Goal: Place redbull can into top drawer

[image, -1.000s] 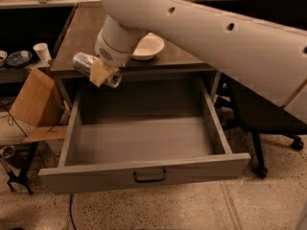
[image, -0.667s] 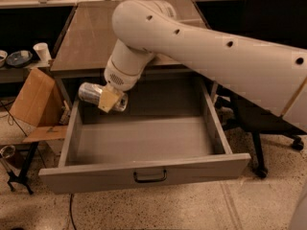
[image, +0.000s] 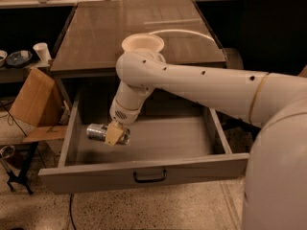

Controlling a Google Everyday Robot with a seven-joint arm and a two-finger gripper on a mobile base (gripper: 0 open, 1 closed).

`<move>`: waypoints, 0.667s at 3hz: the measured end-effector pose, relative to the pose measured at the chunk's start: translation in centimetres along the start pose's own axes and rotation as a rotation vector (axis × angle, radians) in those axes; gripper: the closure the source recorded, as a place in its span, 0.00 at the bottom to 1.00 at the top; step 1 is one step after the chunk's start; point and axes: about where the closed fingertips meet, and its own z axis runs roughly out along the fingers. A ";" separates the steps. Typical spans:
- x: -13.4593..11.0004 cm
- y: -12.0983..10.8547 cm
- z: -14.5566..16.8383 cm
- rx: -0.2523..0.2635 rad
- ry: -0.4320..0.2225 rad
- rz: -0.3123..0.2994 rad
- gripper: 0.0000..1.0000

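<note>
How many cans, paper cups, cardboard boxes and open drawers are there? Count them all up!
Cans: 1, the redbull can, being released sideways by the gripper in the top drawer's left part
Paper cups: 1, the white cup
Cardboard boxes: 1
Open drawers: 1
Total: 4

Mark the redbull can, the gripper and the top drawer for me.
redbull can [image: 98, 131], camera view, on its silver left end.
gripper [image: 115, 134], camera view, between its fingertips, over the drawer's left side, releasing the can.
top drawer [image: 201, 168], camera view, on its front panel.
</note>
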 end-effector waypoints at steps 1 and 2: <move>0.9 -0.3 3.1 -0.040 0.017 0.053 0.58; 0.8 -0.9 3.0 -0.027 0.014 0.086 0.35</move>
